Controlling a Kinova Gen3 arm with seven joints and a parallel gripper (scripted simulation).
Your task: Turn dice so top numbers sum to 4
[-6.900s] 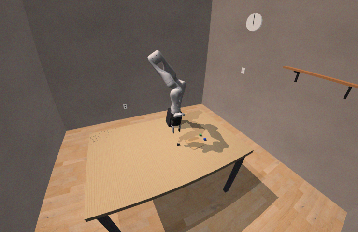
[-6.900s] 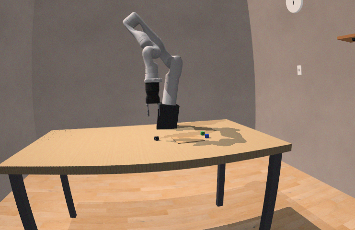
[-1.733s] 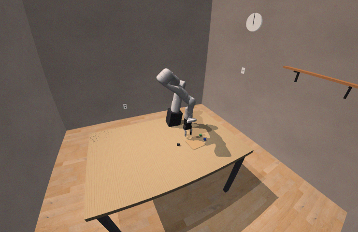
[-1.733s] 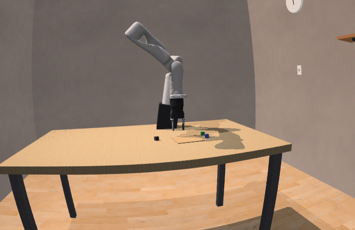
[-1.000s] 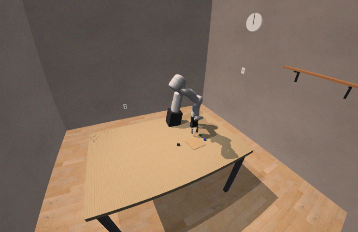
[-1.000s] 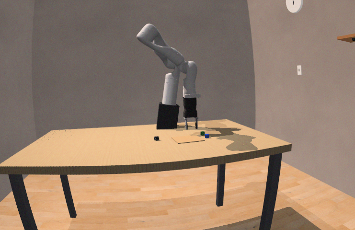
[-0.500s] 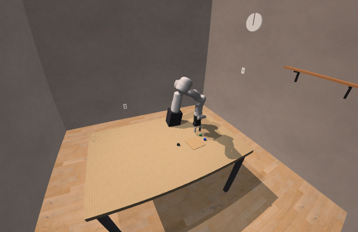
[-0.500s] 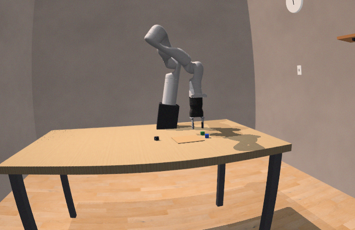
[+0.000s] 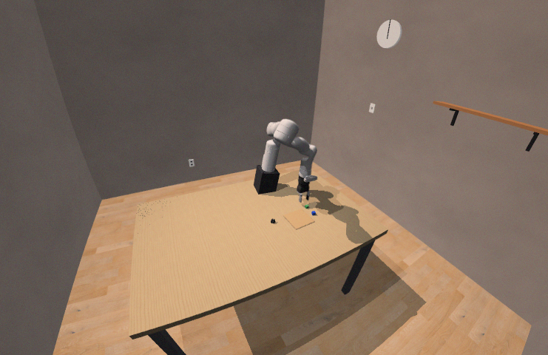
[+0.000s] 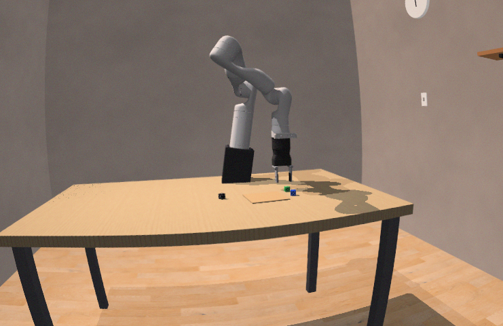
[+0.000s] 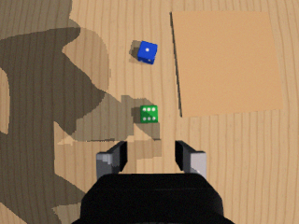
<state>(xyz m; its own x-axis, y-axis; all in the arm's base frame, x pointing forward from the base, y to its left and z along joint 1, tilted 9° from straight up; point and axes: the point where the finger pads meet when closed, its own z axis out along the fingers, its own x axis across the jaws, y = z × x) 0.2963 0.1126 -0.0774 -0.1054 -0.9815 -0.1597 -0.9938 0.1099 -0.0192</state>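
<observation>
The green die (image 9: 306, 206) (image 10: 286, 188) (image 11: 149, 114) lies on the table beside the mat, with six pips on top. The blue die (image 9: 313, 213) (image 10: 292, 192) (image 11: 147, 51) lies on the table near the mat's edge, one pip on top. The black die (image 9: 273, 220) (image 10: 221, 195) lies on the table at the mat's other side; its top number is too small to read and it is outside the wrist view. The tan mat (image 9: 298, 219) (image 10: 266, 197) (image 11: 229, 63) lies flat and bears no die. My gripper (image 9: 304, 199) (image 10: 283, 180) (image 11: 150, 150) is open and empty, above the table close to the green die.
The black pedestal (image 9: 266, 180) (image 10: 237, 165) of the arm stands at the back of the table (image 9: 207, 251) (image 10: 144, 214). The arm's shadow falls to the right of the dice. Small dark specks lie at the table's far left corner.
</observation>
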